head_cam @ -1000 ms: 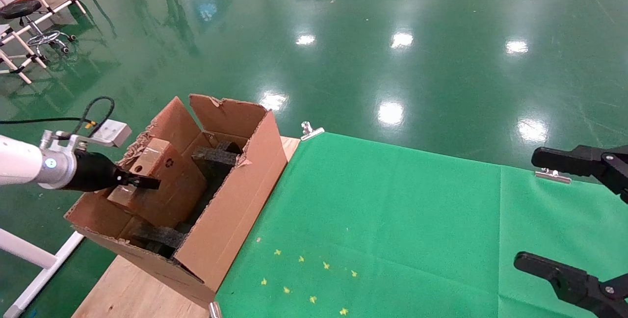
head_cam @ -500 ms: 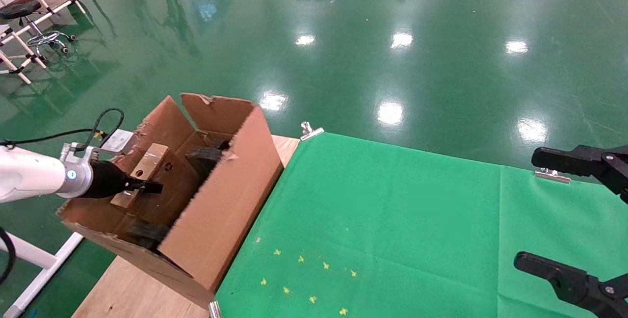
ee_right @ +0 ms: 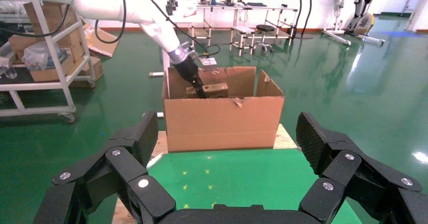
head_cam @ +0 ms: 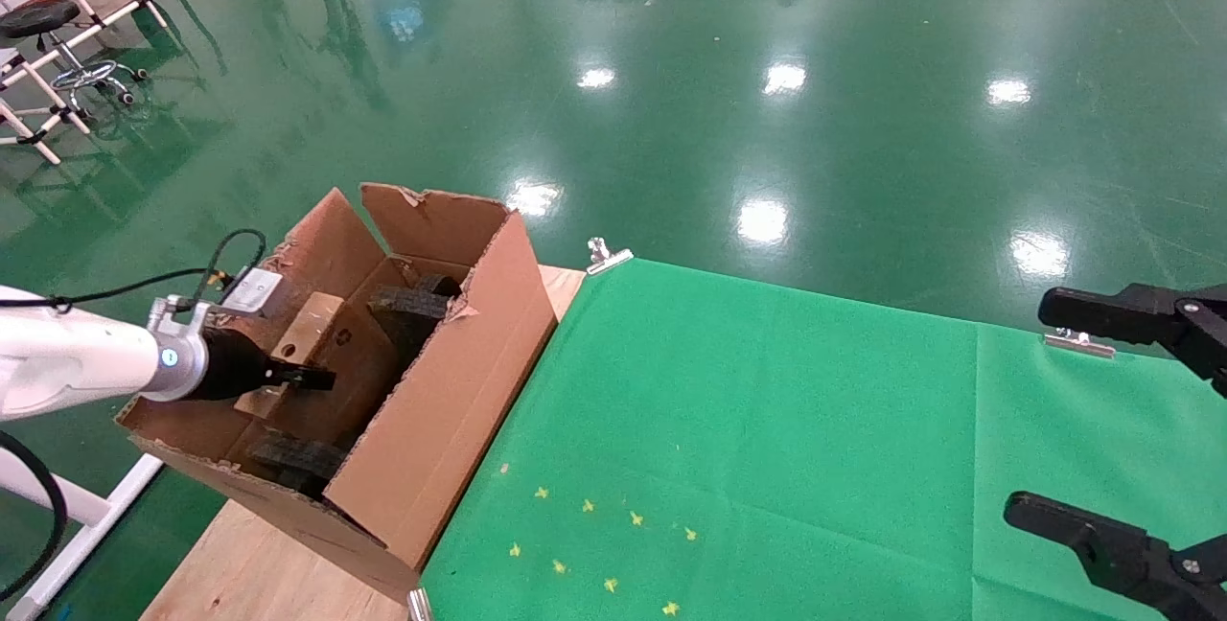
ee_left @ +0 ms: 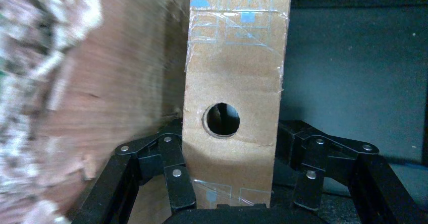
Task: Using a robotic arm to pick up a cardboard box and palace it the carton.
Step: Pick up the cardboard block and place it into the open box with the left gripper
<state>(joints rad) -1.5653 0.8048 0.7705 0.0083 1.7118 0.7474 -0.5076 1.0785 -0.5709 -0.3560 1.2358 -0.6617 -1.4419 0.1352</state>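
Down inside the carton (head_cam: 451,391), the left pincer (head_cam: 297,376) is clamped on the cardboard box (head_cam: 307,338), its black fingers (ee_left: 174,171) pressing the box's two opposite broad sides. The robotic arm (head_cam: 77,367) reaches in over the carton's torn near-left flap, its black cable looping above the wrist. The box sits low within the carton walls, tilted, with its taped top face just showing above the pincer in the head view. From the left wrist view, the box's end face with its round hole (ee_left: 221,119) fills the middle, glossy tape creasing over the cardboard, and the carton's frayed inner wall lies just beside it. Black foam pieces (head_cam: 407,303) lie in the carton next to the box, one toward the far end and another (head_cam: 292,455) toward the near end. The carton rests on the wooden surface (head_cam: 259,568) at the edge of the green cloth (head_cam: 767,448). Well apart on the other side, the right pincer (ee_right: 227,168) hangs over the cloth with its fingers spread wide.
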